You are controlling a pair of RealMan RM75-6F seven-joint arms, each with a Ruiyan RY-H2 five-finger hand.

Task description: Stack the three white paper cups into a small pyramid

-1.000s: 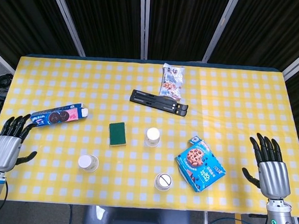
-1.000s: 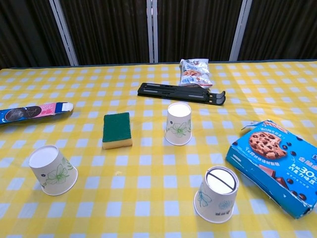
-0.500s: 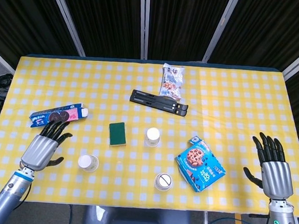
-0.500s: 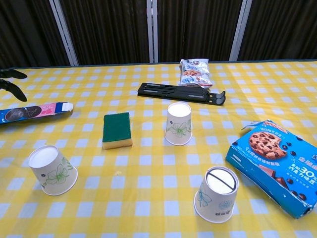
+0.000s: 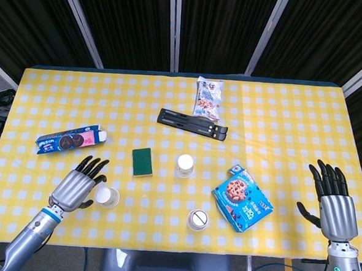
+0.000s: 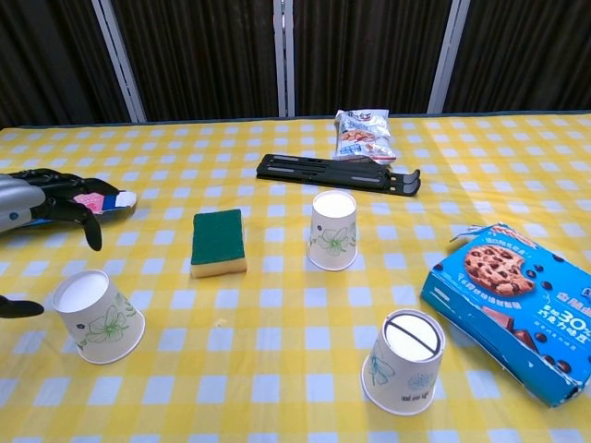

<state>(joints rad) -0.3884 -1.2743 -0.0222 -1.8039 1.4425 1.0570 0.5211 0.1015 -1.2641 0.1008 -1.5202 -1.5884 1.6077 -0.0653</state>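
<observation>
Three white paper cups with a green leaf print stand upside down on the yellow checked cloth. One cup point(image 5: 106, 197) point(image 6: 98, 317) is at the front left, one point(image 5: 184, 166) point(image 6: 333, 231) in the middle, one point(image 5: 197, 220) point(image 6: 404, 360) at the front centre. My left hand point(image 5: 79, 184) point(image 6: 42, 203) hovers open just left of the front-left cup, fingers spread, not touching it. My right hand point(image 5: 332, 199) stays open at the table's right edge, far from the cups.
A green sponge point(image 5: 142, 162) lies left of the middle cup. A blue cookie box point(image 5: 241, 198) sits right of the front cup. A biscuit sleeve point(image 5: 70, 140), a black folding stand point(image 5: 192, 124) and a snack bag point(image 5: 208, 98) lie further back.
My left hand has swung in from the table's left edge toward the front-left cup. The right hand has stayed about where it was. The cups have not moved.
</observation>
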